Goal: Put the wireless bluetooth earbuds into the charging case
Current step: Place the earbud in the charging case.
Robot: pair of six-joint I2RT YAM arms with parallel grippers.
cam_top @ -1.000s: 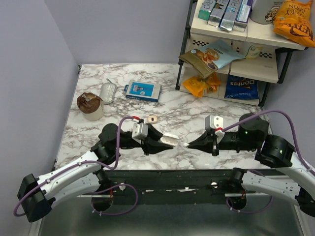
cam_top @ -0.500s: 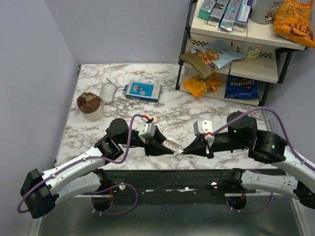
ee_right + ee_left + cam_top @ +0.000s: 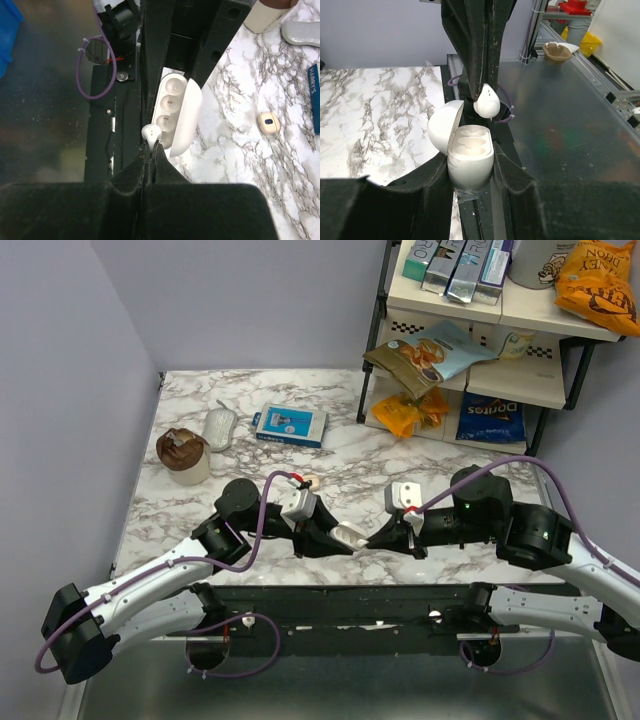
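Observation:
My left gripper [image 3: 338, 537] is shut on the white charging case [image 3: 347, 535], held above the table's near edge. Seen from the left wrist, the case [image 3: 470, 162] sits between my fingers with its lid [image 3: 444, 131] swung open and both wells empty. My right gripper [image 3: 370, 542] is shut on the stem of one white earbud [image 3: 150, 132], whose head sticks out past the fingertips. That earbud [image 3: 486, 101] hangs just off the far end of the open case. In the right wrist view it sits beside the case [image 3: 170, 102]; I cannot tell whether they touch.
A small beige oval piece [image 3: 310, 481] lies on the marble behind the left gripper. Further back are a blue box [image 3: 290, 425], a grey oval object [image 3: 219, 428] and a brown-topped cup [image 3: 183, 455]. A shelf rack of snack bags [image 3: 470, 360] stands at the back right.
The right gripper has carried the earbud leftward until it reaches the open case. The left gripper dipped and turned a little with the case early on, then barely moved.

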